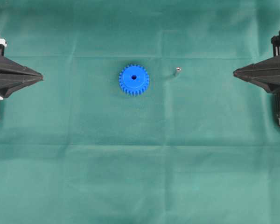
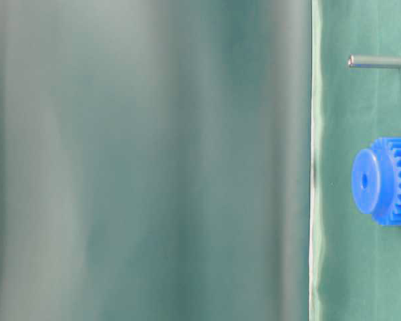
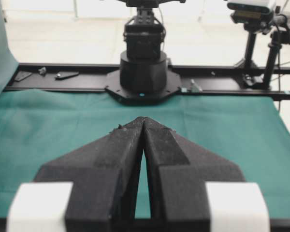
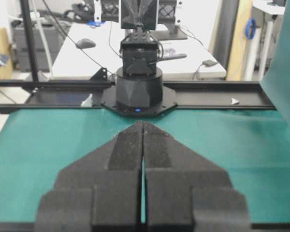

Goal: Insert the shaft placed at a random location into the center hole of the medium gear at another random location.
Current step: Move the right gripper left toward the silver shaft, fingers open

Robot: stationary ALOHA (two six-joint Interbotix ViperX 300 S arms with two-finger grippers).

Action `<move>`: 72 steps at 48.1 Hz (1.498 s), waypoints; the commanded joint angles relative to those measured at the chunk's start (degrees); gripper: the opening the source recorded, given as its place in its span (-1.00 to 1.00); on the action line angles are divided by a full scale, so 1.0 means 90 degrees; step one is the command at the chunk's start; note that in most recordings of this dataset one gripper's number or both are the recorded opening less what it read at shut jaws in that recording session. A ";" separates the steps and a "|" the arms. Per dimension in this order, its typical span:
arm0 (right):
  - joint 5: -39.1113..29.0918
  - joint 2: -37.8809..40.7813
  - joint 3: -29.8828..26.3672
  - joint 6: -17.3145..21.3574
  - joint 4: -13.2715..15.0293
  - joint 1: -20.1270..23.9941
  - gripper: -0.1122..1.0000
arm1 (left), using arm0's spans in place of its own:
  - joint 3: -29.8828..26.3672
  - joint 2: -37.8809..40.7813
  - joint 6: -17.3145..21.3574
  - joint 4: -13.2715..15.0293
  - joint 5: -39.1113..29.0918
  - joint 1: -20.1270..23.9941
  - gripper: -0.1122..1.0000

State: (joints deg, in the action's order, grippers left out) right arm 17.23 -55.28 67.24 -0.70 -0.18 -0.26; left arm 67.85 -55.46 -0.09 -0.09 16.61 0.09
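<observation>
Surface: green cloth (image 1: 140,177) covers your whole table.
Medium gear (image 1: 134,79): lies flat near the middle, center hole (image 1: 133,77) facing up.
Shaft (image 1: 177,72): rests on the cloth just right of your gear, not touching it.
Left gripper (image 1: 39,75): clenched, holding nothing, at the left edge.
Right gripper (image 1: 235,72): clenched, holding nothing, at the right edge.

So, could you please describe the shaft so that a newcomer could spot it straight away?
Start at the green cloth covering the table, then find the blue medium gear near its middle. Just beside it, towards the right arm's side, stands the shaft, apart from the gear: a tiny silver-grey metal pin, the only metallic item there.
</observation>
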 commanded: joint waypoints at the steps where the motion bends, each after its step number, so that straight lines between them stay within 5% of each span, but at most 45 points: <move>1: -0.0029 0.0039 -0.0098 0.0010 0.0020 -0.0059 -0.78 | -0.0234 0.0107 -0.0029 -0.0068 -0.0059 -0.0088 -0.80; 23: 0.0391 0.0850 -0.0078 -0.0020 0.0029 -0.0537 -0.72 | -0.0244 0.0107 0.0000 -0.0078 -0.0117 -0.0088 -0.80; 39: 0.1201 0.2891 -0.0088 -0.0127 0.0029 -0.1035 0.79 | -0.0244 0.0059 0.0010 -0.0078 -0.0166 -0.0088 -0.80; 72: 0.3252 0.6396 -0.0303 -0.0166 -0.0498 -0.1396 0.70 | -0.0244 0.0068 0.0020 -0.0078 -0.0313 -0.0088 -0.80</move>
State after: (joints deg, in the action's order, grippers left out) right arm 45.00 1.23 65.92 -1.41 -4.22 -12.57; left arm 67.06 -55.20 0.00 -0.70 13.54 -0.62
